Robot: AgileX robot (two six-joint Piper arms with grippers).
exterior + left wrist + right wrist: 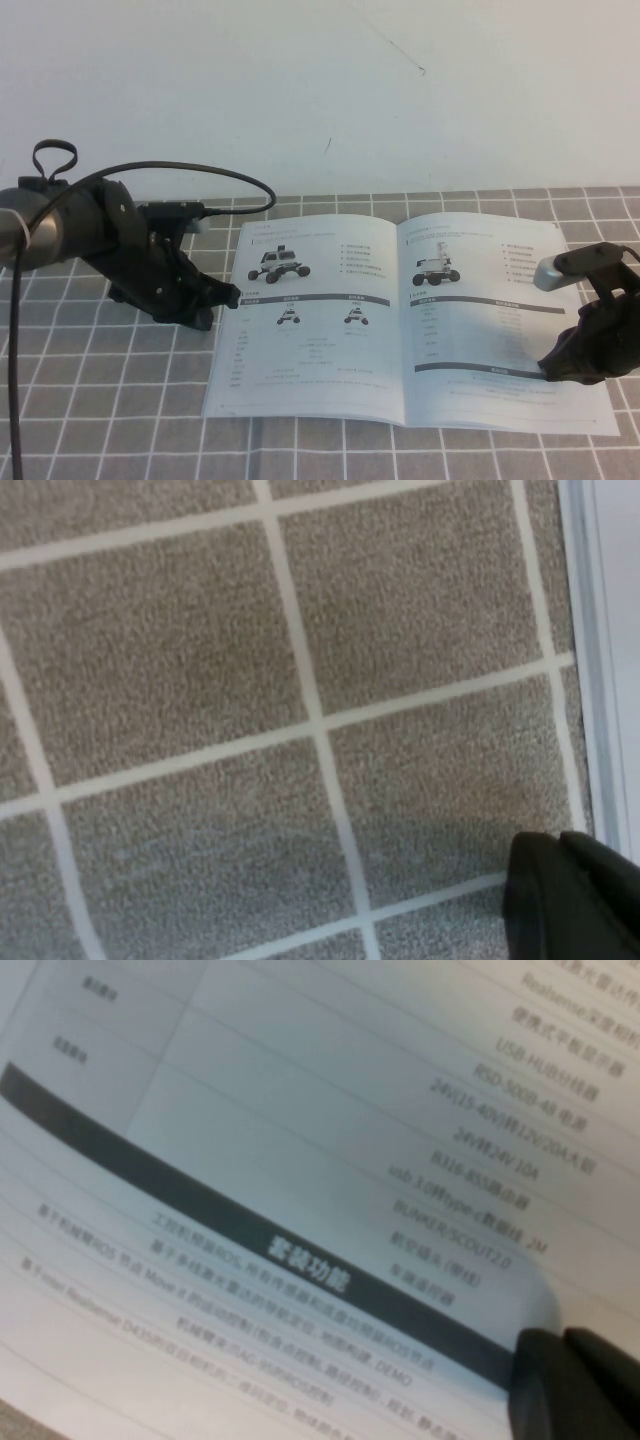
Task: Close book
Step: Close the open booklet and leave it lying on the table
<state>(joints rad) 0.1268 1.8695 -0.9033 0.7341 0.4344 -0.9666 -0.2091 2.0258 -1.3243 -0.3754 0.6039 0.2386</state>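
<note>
My right pincer (pixel 548 370) (pixel 572 1385) sits low on the book's (pixel 400 330) right-hand page, near that page's outer lower corner. Its dark tip is at the end of a dark band (pixel 250 1245) printed across the page. It holds nothing. I cannot tell whether it is clenched or released, nor whether it actually presses on the paper.

The band carries white Chinese characters. In the table rows just above it I can read "BUNKER/SCOUT2.0", "usb 3.0/type-c", "USB-HUB" and "RSD-500B-48". Below the band, "ROS" and "DEMO" stand among lines of Chinese.

My left pincer (pixel 228 298) (pixel 572 900) is off the book, just beside the outer edge of its left-hand page and about halfway along that edge. It is low over the worktop cloth (pixel 100 400) and it too holds nothing. Again I cannot tell whether it is clenched or released.

The book lies open and flat on the cloth between my two pincers, both pages face up and the spine running away from me. Near the top of each page is a photograph of a small wheeled vehicle, one on the left page (pixel 280 265) and one on the right (pixel 437 266), with tables of small print below that I cannot read from above.

The cloth is grey with a white grid. A black cable (pixel 200 175) arcs from my left arm towards the book's far left corner.
</note>
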